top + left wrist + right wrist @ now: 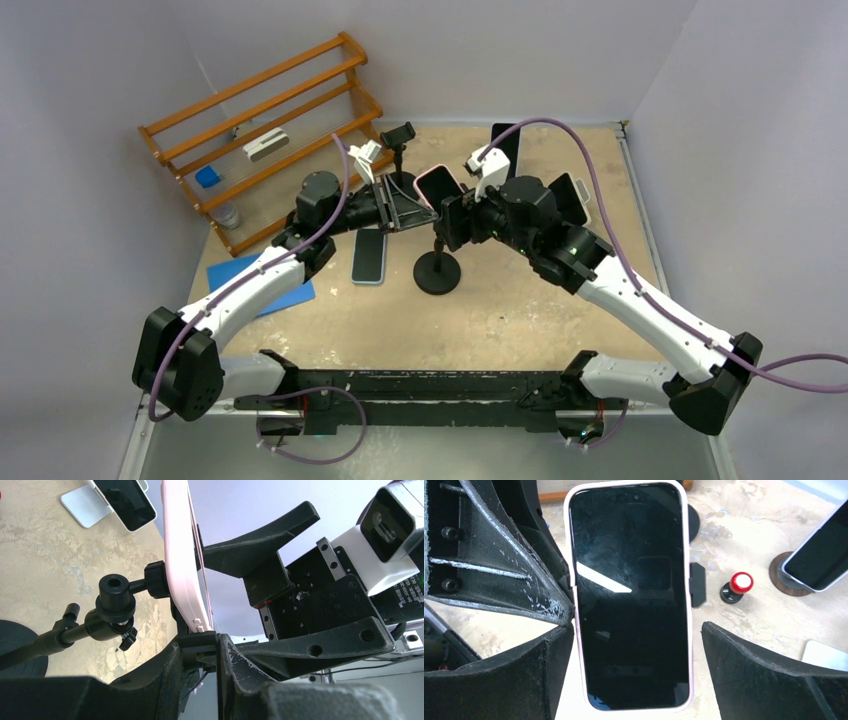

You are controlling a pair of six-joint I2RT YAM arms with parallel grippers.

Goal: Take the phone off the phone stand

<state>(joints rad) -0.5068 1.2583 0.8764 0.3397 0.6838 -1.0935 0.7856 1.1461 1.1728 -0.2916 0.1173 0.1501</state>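
The phone (439, 184), in a pink case, sits in the clamp of a black phone stand (437, 272) with a round base at mid-table. In the right wrist view its dark screen (631, 590) faces the camera between the fingers of my right gripper (636, 645). The gripper is open: the left finger (544, 655) touches the phone's edge and the right finger (749, 665) stands apart from it. In the left wrist view the phone (182, 555) is edge-on, and my left gripper (197, 645) is shut on the stand's clamp piece just below it.
A second phone (369, 255) lies flat left of the stand, beside a blue sheet (255, 285). A wooden rack (270, 120) stands back left. Other stands and phones (570, 200) stand behind and to the right. A red-topped knob (739, 585) is on the table.
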